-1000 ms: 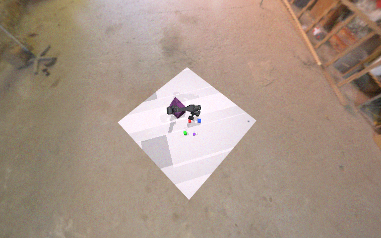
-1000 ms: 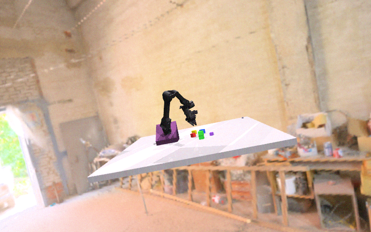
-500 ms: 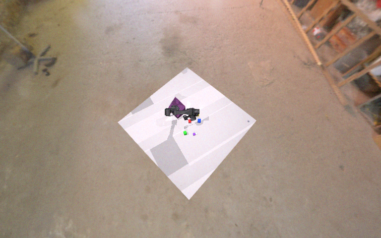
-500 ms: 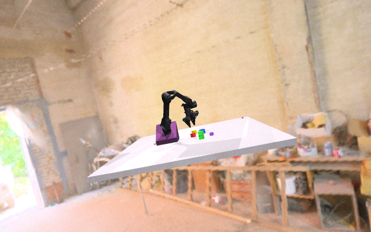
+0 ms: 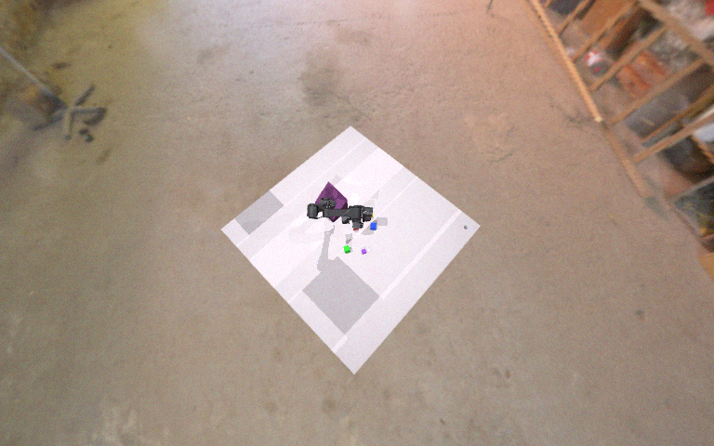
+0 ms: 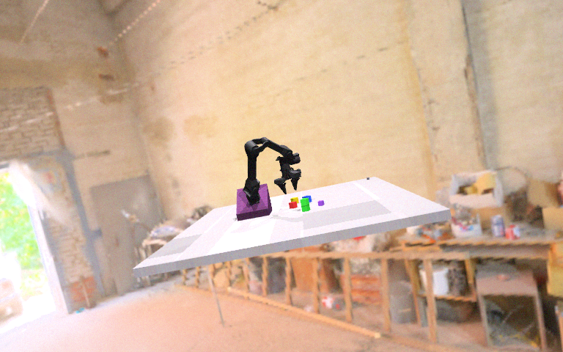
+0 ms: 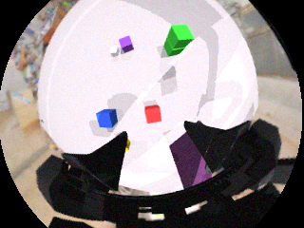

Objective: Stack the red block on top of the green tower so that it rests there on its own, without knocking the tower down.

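Note:
The red block point(image 5: 356, 229) point(image 6: 292, 204) point(image 7: 152, 113) lies on the white table point(image 5: 421, 236) point(image 6: 373, 207) point(image 7: 76, 76). My gripper point(image 5: 358, 223) point(image 6: 290, 188) point(image 7: 156, 128) is open and empty and hangs some way above the red block, pointing down. In the wrist view the block sits just beyond the gap between the two fingertips. The green tower point(image 5: 347, 249) point(image 6: 305, 204) point(image 7: 178, 40) stands upright a short way past the red block, apart from it.
A blue block point(image 5: 373, 225) point(image 6: 307, 196) point(image 7: 106, 117) lies close beside the red one. A yellow block point(image 6: 294, 199) lies behind it, mostly hidden by a finger in the wrist view. A small purple block point(image 5: 363, 251) point(image 6: 320, 202) point(image 7: 125, 44) lies near the tower. The arm stands on a purple base point(image 5: 331, 195) point(image 6: 253, 207).

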`<state>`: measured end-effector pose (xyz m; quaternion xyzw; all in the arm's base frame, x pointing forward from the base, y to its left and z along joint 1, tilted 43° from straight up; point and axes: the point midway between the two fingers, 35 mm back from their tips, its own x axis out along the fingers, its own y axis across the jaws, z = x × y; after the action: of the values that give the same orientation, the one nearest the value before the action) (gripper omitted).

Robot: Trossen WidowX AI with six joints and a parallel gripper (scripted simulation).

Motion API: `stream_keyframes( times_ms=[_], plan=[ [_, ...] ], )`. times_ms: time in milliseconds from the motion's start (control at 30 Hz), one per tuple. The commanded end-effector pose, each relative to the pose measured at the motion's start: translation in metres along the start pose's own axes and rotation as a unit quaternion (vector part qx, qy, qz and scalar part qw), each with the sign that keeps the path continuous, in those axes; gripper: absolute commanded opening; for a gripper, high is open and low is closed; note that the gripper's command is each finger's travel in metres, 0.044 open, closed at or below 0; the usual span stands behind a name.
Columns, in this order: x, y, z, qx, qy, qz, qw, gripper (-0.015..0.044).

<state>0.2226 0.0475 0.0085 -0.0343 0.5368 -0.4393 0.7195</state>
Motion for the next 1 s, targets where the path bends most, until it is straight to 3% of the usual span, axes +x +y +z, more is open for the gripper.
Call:
stream_keyframes(
  times_ms=[0, 133, 967],
  plan=[
    [0.016, -0.001, 0.0, -0.001, 0.002, -0.004, 1.0, 0.044],
    [0.044, -0.003, -0.001, -0.001, 0.001, -0.005, 1.0, 0.044],
    [0.075, -0.002, -0.001, -0.001, 0.001, -0.005, 1.0, 0.044]
  ],
)
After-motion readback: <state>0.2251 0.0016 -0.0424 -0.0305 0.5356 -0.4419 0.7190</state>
